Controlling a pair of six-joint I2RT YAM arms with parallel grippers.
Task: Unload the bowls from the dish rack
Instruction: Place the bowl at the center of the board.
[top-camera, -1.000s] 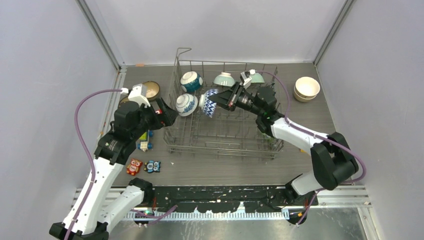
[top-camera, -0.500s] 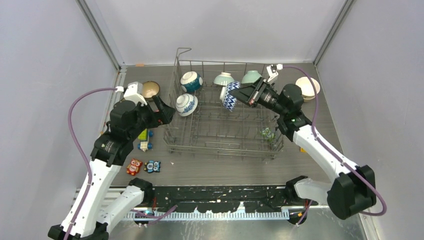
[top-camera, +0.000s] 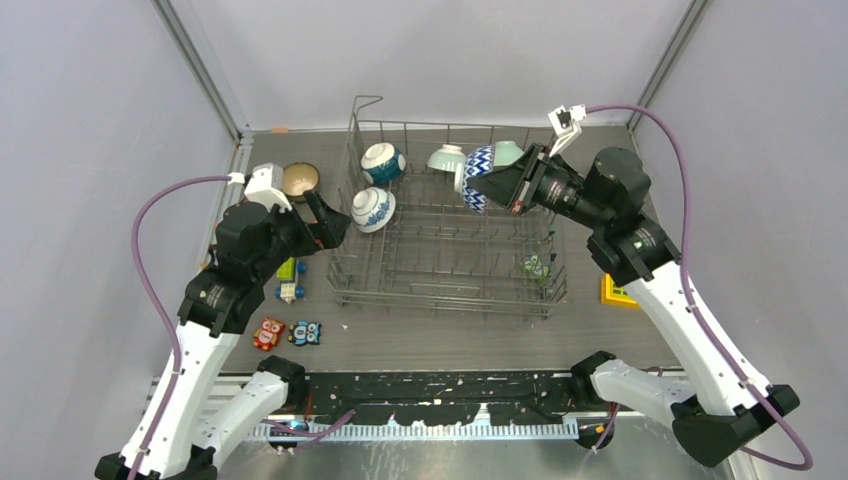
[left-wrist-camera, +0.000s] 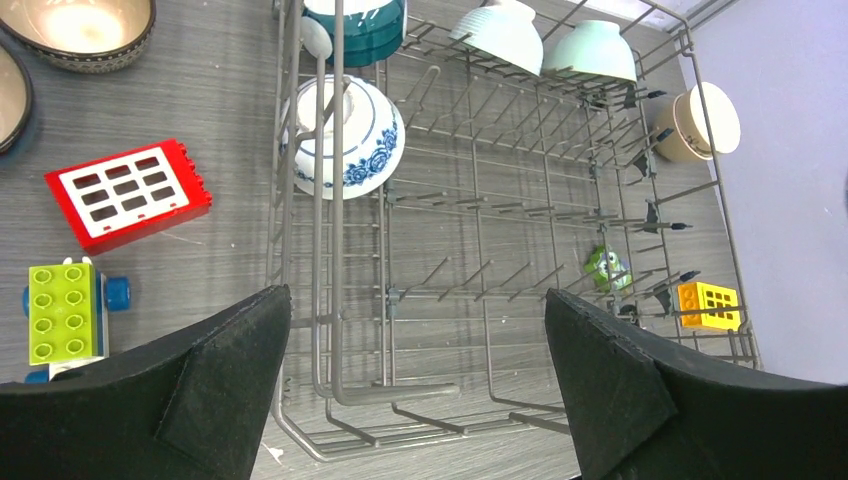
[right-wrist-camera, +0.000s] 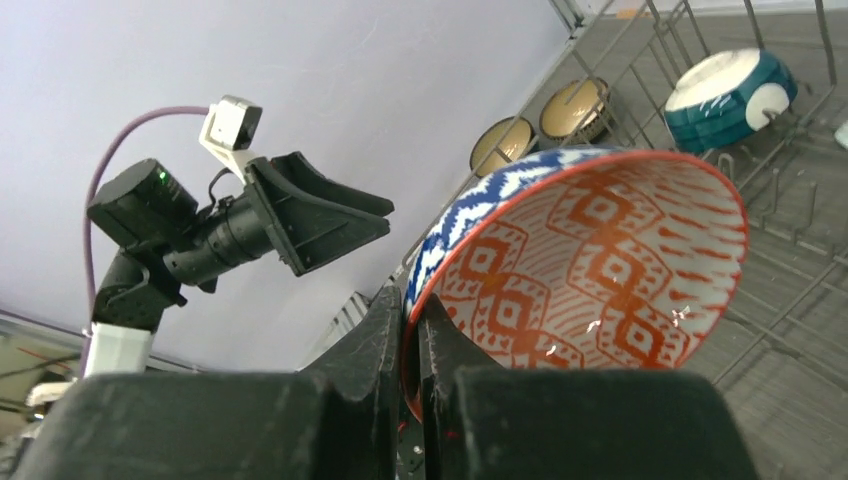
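From above, the right fingers (top-camera: 505, 184) are pinching the rim of a blue-and-white zigzag bowl (top-camera: 477, 176), holding it over the back right part of the dish rack (top-camera: 450, 262), next to a pale mint bowl (top-camera: 447, 157) in the rack's back row. The left fingers (top-camera: 325, 214) are hanging spread wide just outside the rack's left wall, beside a floral bowl (top-camera: 372, 209) leaning inside the rack. In the left wrist view, both fingers are standing far apart above the rack's front left corner, while cream bowls (left-wrist-camera: 702, 120) are sitting on the table (left-wrist-camera: 200, 60) beyond the rack's right side. In the right wrist view, the fingers are squeezing the zigzag bowl's rim, its red-patterned inside showing.
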